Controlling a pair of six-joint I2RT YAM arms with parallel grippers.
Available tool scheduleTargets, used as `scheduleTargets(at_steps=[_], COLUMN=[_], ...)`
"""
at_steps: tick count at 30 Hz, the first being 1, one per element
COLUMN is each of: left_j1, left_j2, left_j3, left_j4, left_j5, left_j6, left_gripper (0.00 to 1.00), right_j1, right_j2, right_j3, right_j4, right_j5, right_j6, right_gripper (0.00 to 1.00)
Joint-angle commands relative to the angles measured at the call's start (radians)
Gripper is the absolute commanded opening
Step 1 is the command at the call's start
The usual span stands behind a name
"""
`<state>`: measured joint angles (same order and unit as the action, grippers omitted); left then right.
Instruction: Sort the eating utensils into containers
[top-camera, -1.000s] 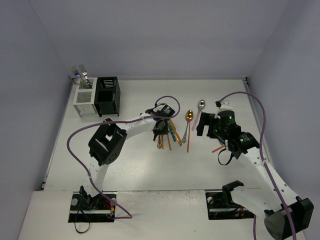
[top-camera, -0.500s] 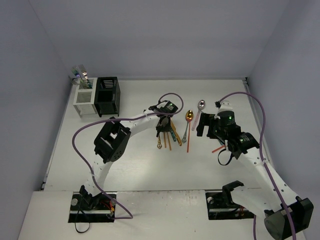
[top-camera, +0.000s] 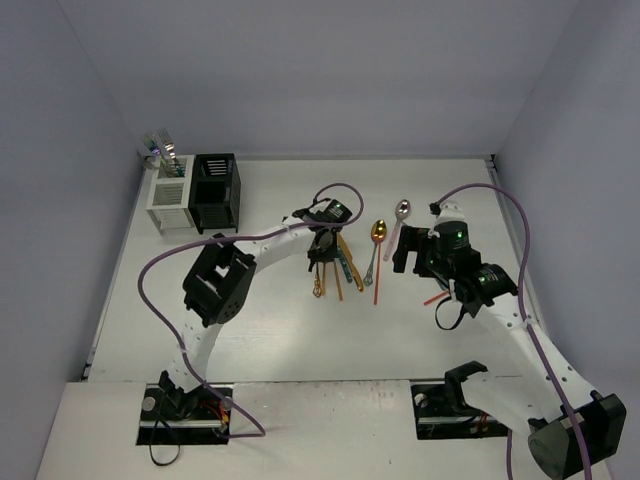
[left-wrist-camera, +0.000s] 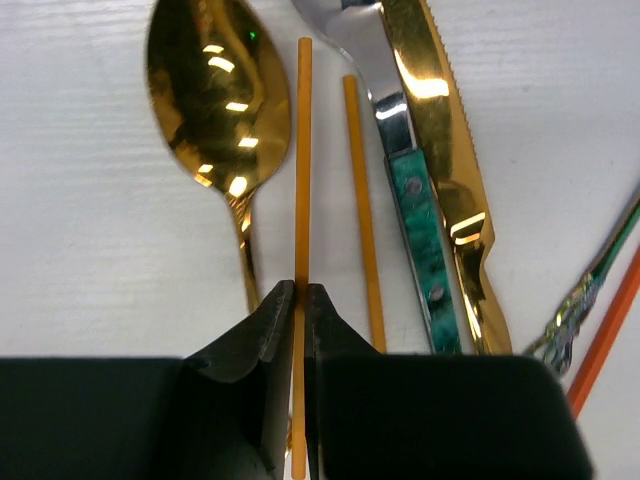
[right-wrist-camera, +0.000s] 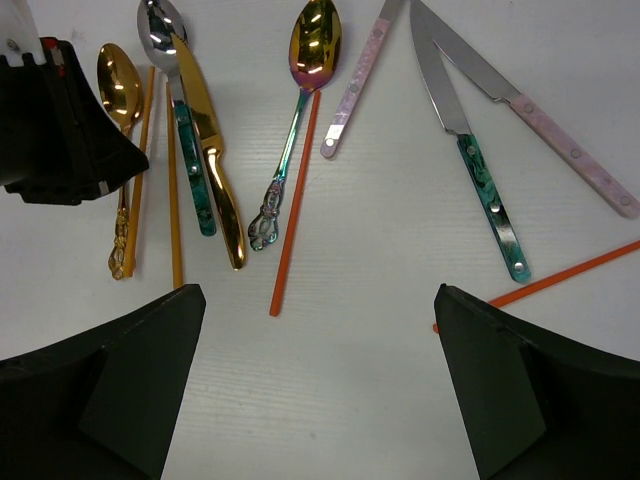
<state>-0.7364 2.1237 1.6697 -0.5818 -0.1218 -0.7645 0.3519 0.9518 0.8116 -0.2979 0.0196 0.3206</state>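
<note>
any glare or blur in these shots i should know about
Left wrist view: blown-out hotspots on the gold spoon and gold knife; the chopstick in the left gripper is sharp, the gripper near-black. Right wrist view: even light, everything crisp, small glints on the iridescent spoon; the right gripper is dark, featureless. Top external view: soft flat light, faint shadows, utensils too small for detail.

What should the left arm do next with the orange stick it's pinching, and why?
Probably lift it straight up a little. The left end effector is shut on the orange chopstick, which seems to lie flat on the table, close between the gold spoon and a second chopstick. A straight lift should clear those neighbours without dragging them along.
</note>
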Motion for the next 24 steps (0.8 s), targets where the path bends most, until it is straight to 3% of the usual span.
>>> scheduleTargets(at_steps=[1,7,13,17,24], left_j1=[0.007,0.043,0.214,0.355,0.569], left_j2=[-0.243,-0.404,-0.531,-0.534,-0.433], left_j3=[0.014,0.034,-0.076,-0.090,-0.033], left_j4=[-0.010,0.017,0.350,0.560,0.832], left_j5=[-0.052,-0.123,-0.052,-0.060,0.059], left_j6=[0.071,0.243,0.433,0.580,0.626], left_gripper=[0.00,0.00,0.00,0.00,0.00], right_j1=[-0.007,-0.007,-0.007,-0.007,-0.007], right_j2=[0.014,0.031,0.064,0.082,0.111], right_j3=[0.064,0.107,0.133,0.145,0.147], right_j4=[0.025,0.026,0.028,0.031,0.039], right_j5=[-0.008,-0.010,-0.004,0.016,0.059], right_j6=[-0.004,0.008,0.008,0.006,0.008], right_gripper=[0.97,0.97,0.97,0.97,0.98])
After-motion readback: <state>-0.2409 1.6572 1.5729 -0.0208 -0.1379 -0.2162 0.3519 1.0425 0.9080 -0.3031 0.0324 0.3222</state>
